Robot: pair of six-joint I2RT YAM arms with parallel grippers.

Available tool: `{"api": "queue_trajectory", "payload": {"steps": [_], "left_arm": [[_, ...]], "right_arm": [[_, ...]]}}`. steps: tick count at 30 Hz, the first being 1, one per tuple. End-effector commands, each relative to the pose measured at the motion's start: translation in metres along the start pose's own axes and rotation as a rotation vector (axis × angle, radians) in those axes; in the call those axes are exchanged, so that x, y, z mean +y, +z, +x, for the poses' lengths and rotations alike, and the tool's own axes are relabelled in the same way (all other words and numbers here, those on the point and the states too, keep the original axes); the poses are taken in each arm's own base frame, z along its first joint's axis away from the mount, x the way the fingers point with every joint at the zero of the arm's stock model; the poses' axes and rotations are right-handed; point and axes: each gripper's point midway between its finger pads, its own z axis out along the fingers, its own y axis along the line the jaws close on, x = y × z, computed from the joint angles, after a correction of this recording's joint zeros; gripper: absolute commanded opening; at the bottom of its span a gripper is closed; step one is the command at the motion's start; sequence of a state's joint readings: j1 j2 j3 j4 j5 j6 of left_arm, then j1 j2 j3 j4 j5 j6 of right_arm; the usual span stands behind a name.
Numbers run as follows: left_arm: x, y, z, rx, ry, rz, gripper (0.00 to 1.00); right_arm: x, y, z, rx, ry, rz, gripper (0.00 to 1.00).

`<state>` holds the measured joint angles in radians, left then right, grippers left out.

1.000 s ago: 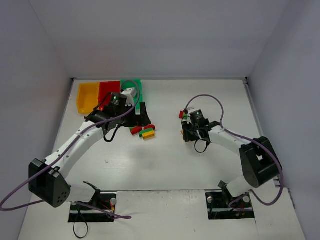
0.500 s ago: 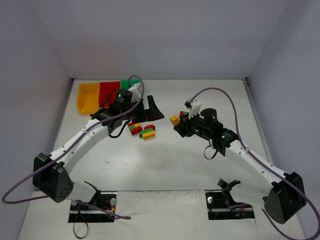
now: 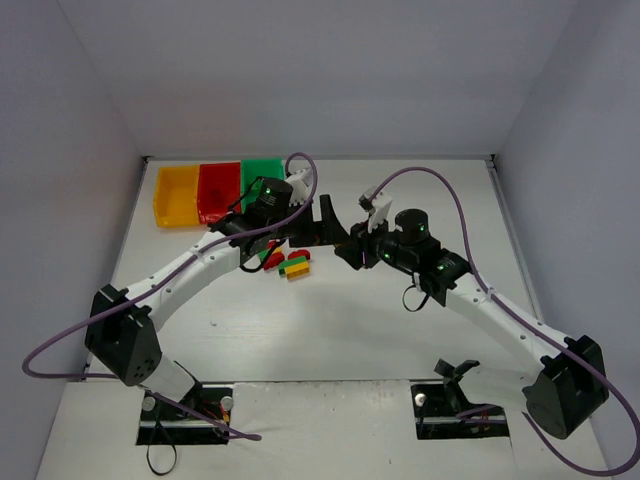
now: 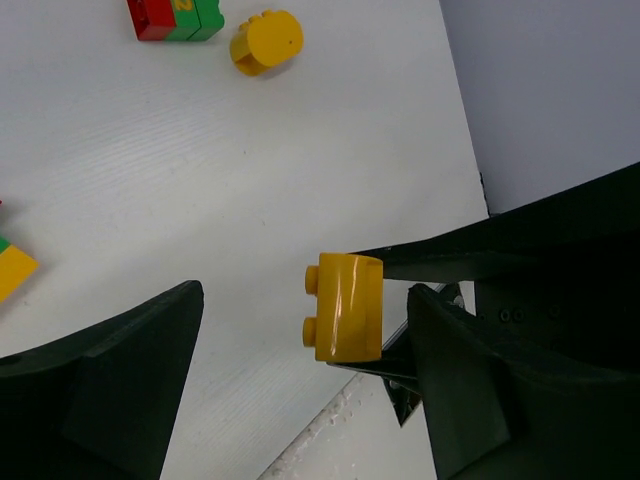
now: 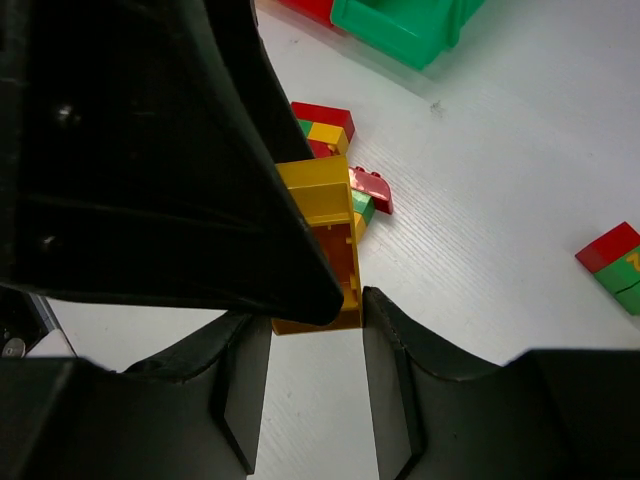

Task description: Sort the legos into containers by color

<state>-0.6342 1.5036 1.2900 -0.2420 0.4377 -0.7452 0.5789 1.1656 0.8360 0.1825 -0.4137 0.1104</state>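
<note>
Meeting above the middle of the table (image 3: 330,335) in the top view, the left end effector (image 3: 328,222) and right end effector (image 3: 350,250) are just beside each other. The yellow bin (image 3: 177,195), red bin (image 3: 218,188) and green bin (image 3: 262,170) stand in a row at the far left. A few loose legos (image 3: 288,263) lie on the table under the left arm. From the left wrist, the left end effector (image 4: 305,290) is spread wide, with a yellow brick (image 4: 345,305) hanging between its fingers (image 4: 110,390) and touching neither. The brick is pinched by black fingers reaching in from the right. A round yellow lego (image 4: 265,40) and a red-green clump (image 4: 175,18) lie on the table beyond. From the right wrist, the right end effector (image 5: 315,315) is clamped on the yellow brick (image 5: 320,245) at its fingertips. A left finger (image 5: 130,150) looms dark across the upper left. A red lego (image 5: 375,187) lies just behind the brick, and the green bin (image 5: 400,25) shows at the top.
</note>
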Motion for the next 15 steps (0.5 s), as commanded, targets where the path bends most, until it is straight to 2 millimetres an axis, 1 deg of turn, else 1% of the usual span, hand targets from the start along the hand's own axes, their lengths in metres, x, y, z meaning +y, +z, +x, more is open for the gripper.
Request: {"api": "queue_trajectory", "payload": {"steps": [1,3,4,5,6,7,8,9,10,12,13,14,15], "left_arm": [[-0.030,-0.007,-0.029,-0.086,0.042,0.071,0.74],[-0.030,-0.007,-0.030,-0.091,0.044,0.074,0.64],[-0.031,-0.007,-0.030,-0.091,0.044,0.078,0.44],[-0.032,-0.007,-0.031,-0.093,0.045,0.080,0.33],[-0.032,-0.007,-0.032,-0.096,0.044,0.081,0.24],[-0.032,-0.007,-0.031,-0.096,0.046,0.081,0.08],[-0.032,-0.008,-0.032,-0.100,0.049,0.082,0.03],[-0.032,-0.009,-0.032,-0.100,0.055,0.079,0.01],[-0.028,-0.010,-0.034,-0.110,0.071,0.061,0.00],[-0.018,-0.016,-0.037,-0.119,0.092,0.019,0.00],[-0.008,-0.021,-0.046,-0.144,0.092,-0.011,0.00],[0.001,-0.025,-0.048,-0.142,0.086,-0.043,0.00],[0.019,-0.033,-0.060,-0.167,0.087,-0.091,0.00]], "right_arm": [[0.016,0.001,-0.048,-0.136,-0.054,-0.060,0.02],[0.017,0.002,-0.047,-0.134,-0.053,-0.066,0.02],[0.017,0.002,-0.048,-0.137,-0.054,-0.066,0.03],[0.017,0.003,-0.048,-0.135,-0.052,-0.064,0.04],[0.017,0.003,-0.048,-0.136,-0.053,-0.063,0.05],[0.016,0.003,-0.047,-0.135,-0.051,-0.058,0.11],[0.015,0.003,-0.048,-0.136,-0.050,-0.054,0.17],[0.012,0.003,-0.048,-0.139,-0.045,-0.036,0.25],[0.010,0.004,-0.047,-0.135,-0.041,-0.025,0.39],[0.001,0.003,-0.044,-0.122,-0.020,0.024,0.51],[-0.003,0.003,-0.043,-0.117,-0.018,0.045,0.59],[-0.007,0.002,-0.041,-0.110,-0.012,0.073,0.62],[-0.020,0.000,-0.039,-0.099,-0.001,0.145,0.68]]}}
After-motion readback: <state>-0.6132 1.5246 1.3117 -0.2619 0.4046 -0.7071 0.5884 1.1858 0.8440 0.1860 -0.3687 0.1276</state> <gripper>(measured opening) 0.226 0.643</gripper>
